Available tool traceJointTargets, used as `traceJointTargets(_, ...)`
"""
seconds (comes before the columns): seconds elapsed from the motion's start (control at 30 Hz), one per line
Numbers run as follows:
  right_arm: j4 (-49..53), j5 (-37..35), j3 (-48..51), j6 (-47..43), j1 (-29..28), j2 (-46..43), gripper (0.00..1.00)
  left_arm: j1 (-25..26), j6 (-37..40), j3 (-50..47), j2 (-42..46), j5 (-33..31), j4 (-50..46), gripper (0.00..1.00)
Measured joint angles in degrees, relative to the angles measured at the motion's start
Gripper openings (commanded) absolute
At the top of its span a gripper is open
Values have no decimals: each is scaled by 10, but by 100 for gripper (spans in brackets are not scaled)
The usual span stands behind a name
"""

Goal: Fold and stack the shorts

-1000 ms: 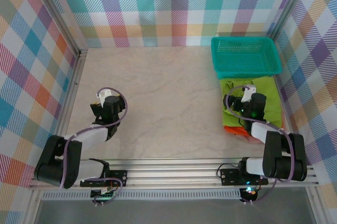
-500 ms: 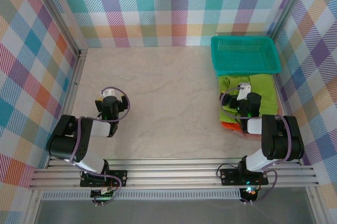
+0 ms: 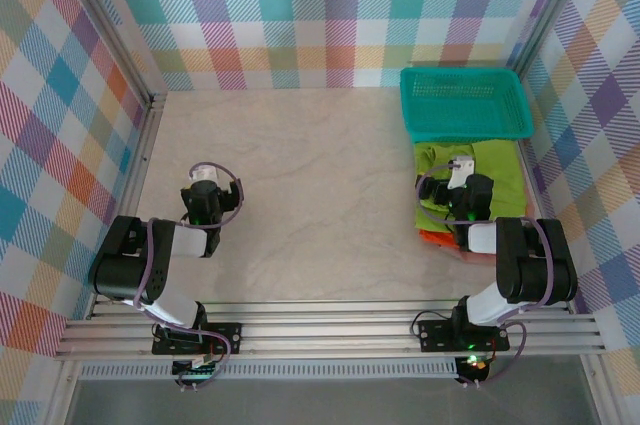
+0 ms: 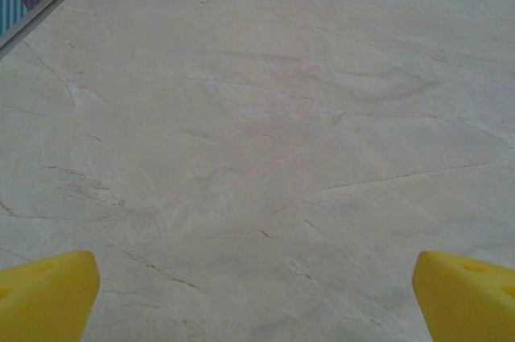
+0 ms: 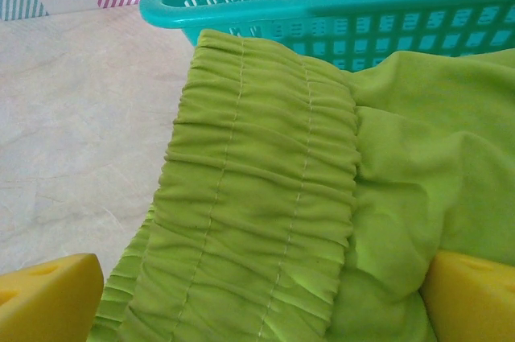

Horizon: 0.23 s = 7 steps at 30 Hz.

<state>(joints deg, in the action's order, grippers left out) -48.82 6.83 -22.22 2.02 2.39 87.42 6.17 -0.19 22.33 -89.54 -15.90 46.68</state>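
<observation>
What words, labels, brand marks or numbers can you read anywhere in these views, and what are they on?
None can be read.
The lime green fabric shorts show a gathered waistband, with no tag in view.
The teal plastic mesh basket bears no lettering.
The pale marbled table and the checked walls carry pattern, not text.

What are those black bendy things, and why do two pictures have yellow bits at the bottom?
Those are two robot arms, the left arm and the right arm, seen by a camera up above. The other two pictures come from small cameras on their wrists; the yellow bits are each hand's fingers. The left hand looks at the table. The right hand hangs over green shorts, with orange shorts peeking out underneath, beside a teal basket. Both hands are open and hold nothing.
</observation>
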Motion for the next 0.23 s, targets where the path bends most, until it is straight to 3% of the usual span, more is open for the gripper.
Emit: traceJointTargets(0.23,0,-2,0,0,-1,0,99,-1,0,0,0,3,0,100)
